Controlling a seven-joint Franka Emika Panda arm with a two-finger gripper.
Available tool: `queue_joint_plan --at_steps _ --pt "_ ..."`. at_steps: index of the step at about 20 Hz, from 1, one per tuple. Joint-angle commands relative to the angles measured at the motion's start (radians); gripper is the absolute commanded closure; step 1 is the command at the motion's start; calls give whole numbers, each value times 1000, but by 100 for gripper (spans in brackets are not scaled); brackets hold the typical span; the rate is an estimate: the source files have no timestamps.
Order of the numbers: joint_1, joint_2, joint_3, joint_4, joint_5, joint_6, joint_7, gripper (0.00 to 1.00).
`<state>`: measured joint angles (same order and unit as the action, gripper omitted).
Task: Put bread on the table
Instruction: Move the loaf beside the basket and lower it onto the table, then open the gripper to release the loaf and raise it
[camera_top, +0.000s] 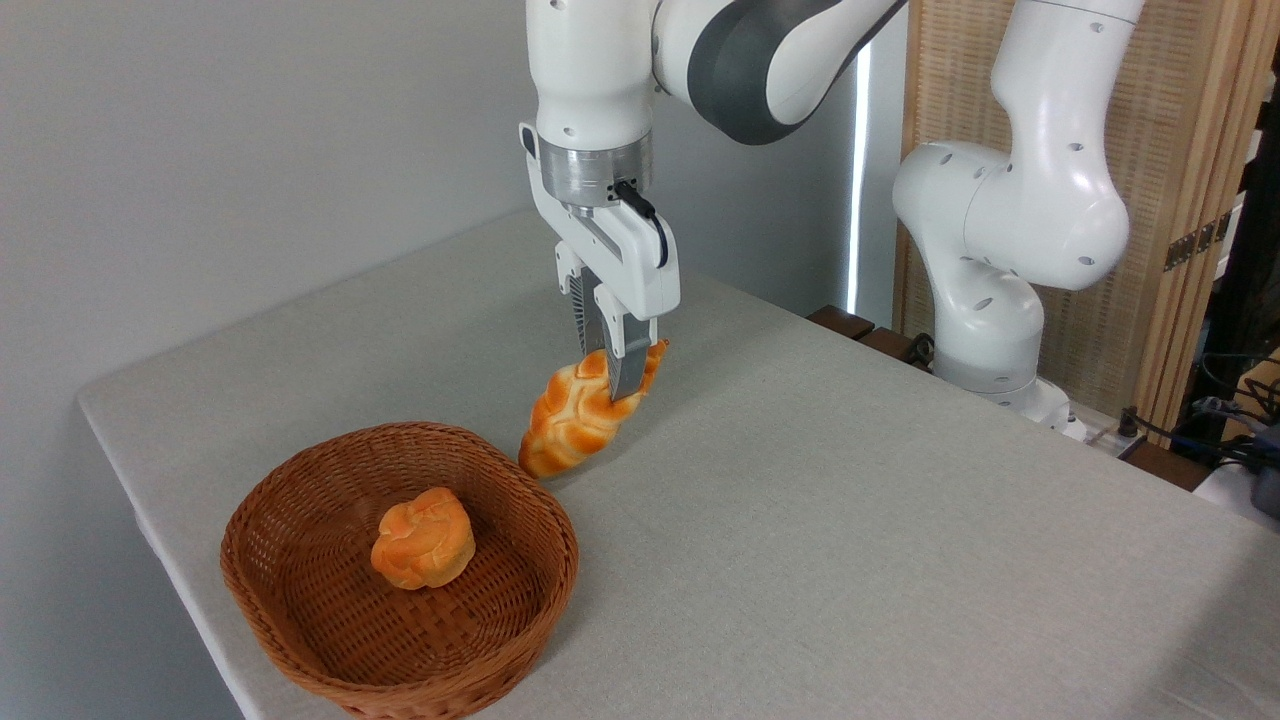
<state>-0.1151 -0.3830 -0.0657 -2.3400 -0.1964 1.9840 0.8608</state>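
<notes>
1. This looks like a robot test room, not a home.
2. A big white robot arm (1010, 210) is fixed beside a cloth-covered counter (850, 500).
3. Black cables (1190, 435) lie on the floor.
4. The grey wall (250, 140) is bare.

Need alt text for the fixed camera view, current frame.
Gripper holds a braided bread tilted, its low end at or just above the grey table. In front, a wicker basket holds a small round bun.
</notes>
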Motion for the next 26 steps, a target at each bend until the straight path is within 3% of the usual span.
queue_joint_plan --at_steps 1,11,15,17,22,26 --pt "-3 -27 3 -19 11 15 9 18" --pt "-3 -27 3 -18 9 15 6 11" --pt "-1 -28 4 -7 9 15 -2 0" --pt "-1 -27 9 7 8 12 -15 0" --pt "0 16 26 128 9 -19 -101 0" --pt "0 61 69 253 44 -141 -101 0"
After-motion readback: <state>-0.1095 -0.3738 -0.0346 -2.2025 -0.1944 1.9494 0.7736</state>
